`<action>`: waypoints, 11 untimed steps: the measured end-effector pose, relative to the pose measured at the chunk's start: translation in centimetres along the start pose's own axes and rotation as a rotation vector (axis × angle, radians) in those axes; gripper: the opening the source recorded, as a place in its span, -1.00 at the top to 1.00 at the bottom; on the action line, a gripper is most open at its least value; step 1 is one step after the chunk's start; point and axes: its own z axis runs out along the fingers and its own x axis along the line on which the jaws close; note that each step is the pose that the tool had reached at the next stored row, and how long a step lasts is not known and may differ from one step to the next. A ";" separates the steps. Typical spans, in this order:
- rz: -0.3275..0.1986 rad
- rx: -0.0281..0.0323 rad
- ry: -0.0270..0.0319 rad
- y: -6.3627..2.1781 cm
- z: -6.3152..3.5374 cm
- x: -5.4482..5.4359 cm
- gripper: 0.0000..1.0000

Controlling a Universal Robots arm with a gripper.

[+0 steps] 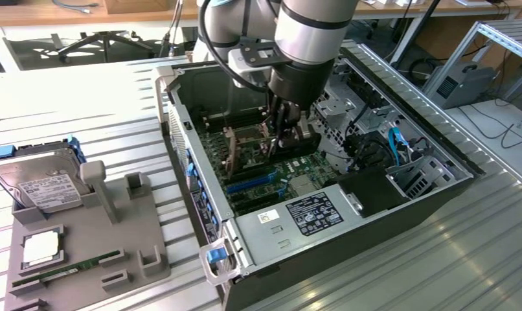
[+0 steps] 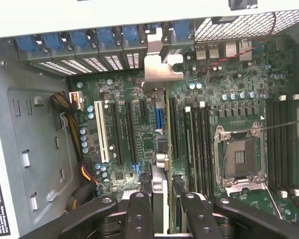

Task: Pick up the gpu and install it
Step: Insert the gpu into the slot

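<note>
Gripping the gpu (image 2: 162,149), a thin dark expansion card with a silver metal bracket at one end, the tool (image 2: 165,211) has its two black fingers (image 2: 138,214) clamped on the card's upper edge, one on each face. In the exterior view the tool (image 1: 283,133) hangs from the grey and silver arm (image 1: 309,32) inside the open black and grey computer case (image 1: 434,194), with the card (image 1: 283,146) held edge-down just above the green motherboard (image 1: 270,181).

In the wrist view the card stands on edge, seen from above as a narrow strip. Its long axis runs from the fingers toward the case's rear wall, in line with the black expansion slots (image 2: 131,132). The silver bracket (image 2: 162,69) leads, pointing at the row of slot covers with blue clips (image 2: 104,37). Whether the card's lower edge is seated in a slot cannot be told. Beside it lie the memory slots (image 2: 199,144) and the empty metal-framed processor socket (image 2: 239,159).

The case lies on its side on a pale ribbed metal tabletop (image 1: 468,259). On the exterior view's left, a grey parts holder (image 1: 114,253) carries a boxy silver hard drive with a white label (image 1: 41,184), a square processor chip (image 1: 41,246) and a long green memory stick (image 1: 67,269). Behind are office chairs (image 1: 101,42), desks and an aluminium frame (image 1: 503,39).
</note>
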 end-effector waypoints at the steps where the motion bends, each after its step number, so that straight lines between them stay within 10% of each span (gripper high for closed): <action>1: 0.000 0.0000 0.0000 0.02 0.02 0.0 0.46; 11: 0.000 0.0000 0.0000 0.49 0.16 0.1 0.46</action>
